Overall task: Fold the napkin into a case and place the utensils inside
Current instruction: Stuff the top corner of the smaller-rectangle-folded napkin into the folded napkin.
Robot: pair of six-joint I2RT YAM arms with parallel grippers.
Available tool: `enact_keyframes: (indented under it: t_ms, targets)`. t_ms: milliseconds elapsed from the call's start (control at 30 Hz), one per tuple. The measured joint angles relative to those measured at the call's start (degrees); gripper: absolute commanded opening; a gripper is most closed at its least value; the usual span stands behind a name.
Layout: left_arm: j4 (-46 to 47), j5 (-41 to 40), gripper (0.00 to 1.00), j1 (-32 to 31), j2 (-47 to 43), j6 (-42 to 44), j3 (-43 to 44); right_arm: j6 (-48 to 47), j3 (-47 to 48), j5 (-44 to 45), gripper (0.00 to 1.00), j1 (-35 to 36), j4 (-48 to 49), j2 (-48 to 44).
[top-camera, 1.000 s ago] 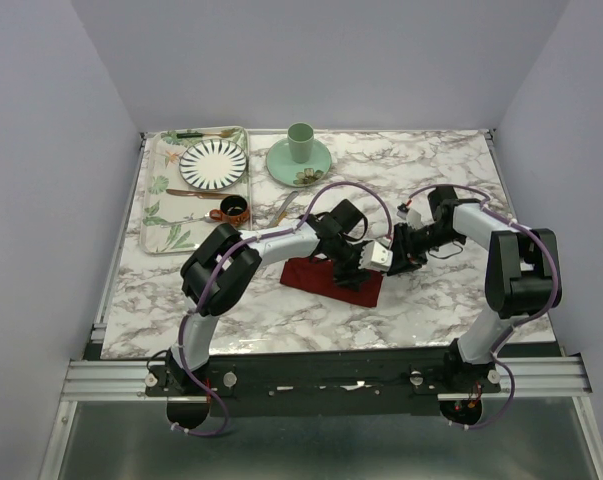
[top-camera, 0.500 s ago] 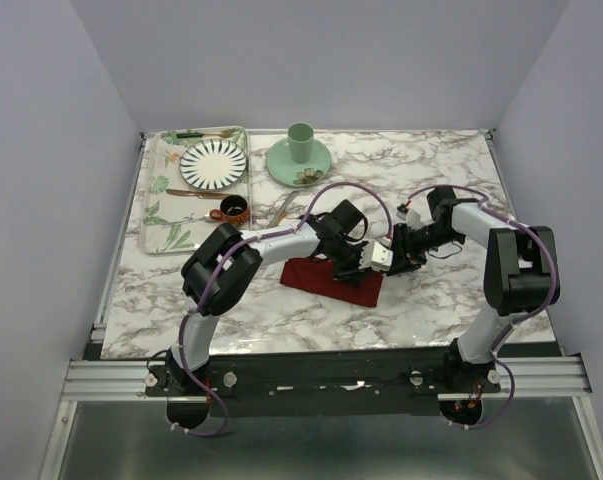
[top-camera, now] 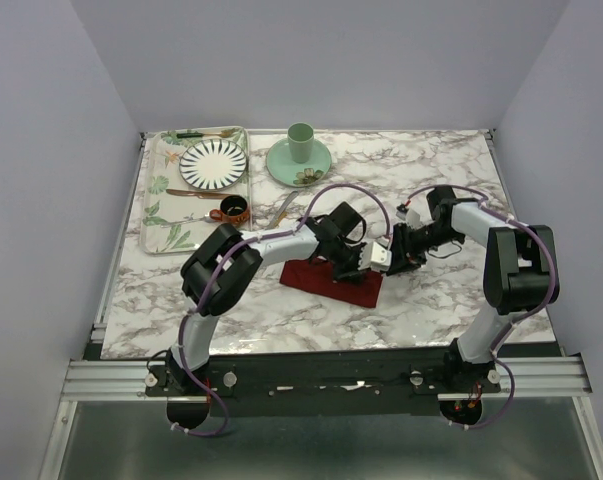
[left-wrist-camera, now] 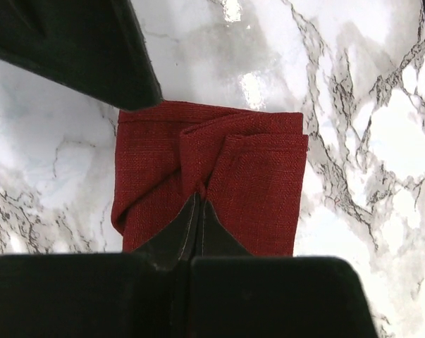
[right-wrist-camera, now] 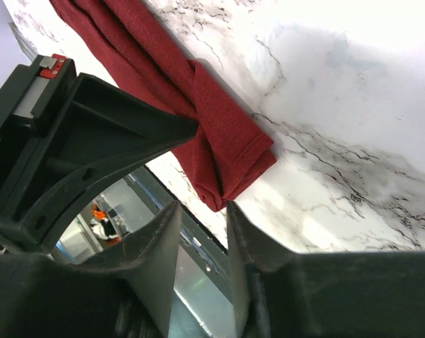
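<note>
The napkin lies folded into a narrow dark red strip on the marble worktop. It sits about midway across, nearer the front edge than the back, and slants from upper left to lower right. There is bare marble on every side of it: a band in front toward the rail, and a wide stretch to the right and behind, up to the back edge. The crowded part is the far left. A leaf-patterned tray there carries a striped plate and a small brown cup. A green cup on its saucer stands at the back, just beside the tray. A slim silver utensil lies on the marble between the tray and the left arm, apart from the cloth.

Both arms reach inward and meet over the strip's right end. The left arm stretches up and to the right from its base, its wrist bent down and the left tool on the cloth. The left wrist view shows this tool clenched, its tips together on a puckered fold of the napkin near the short end.

The right arm folds at its elbow by the right edge and comes back leftward. The right tool sits low, just beside the left one. In its own view the right tool is released, its fingers apart and holding nothing. A corner of the napkin lies right at the tips; whether it touches them cannot be told.
</note>
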Motion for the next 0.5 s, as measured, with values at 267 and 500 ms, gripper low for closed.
enact_keyframes:
  t_ms: [267, 500]
  targets:
    - [4.4, 0.0, 0.00, 0.0, -6.1, -6.3, -6.8, -0.3, 0.9, 0.5, 0.13, 0.1, 0.7, 0.0]
    - [6.8, -0.1, 0.00, 0.0, -8.0, -13.2, -7.8, -0.5, 1.1, 0.6, 0.15, 1.1, 1.4, -0.2]
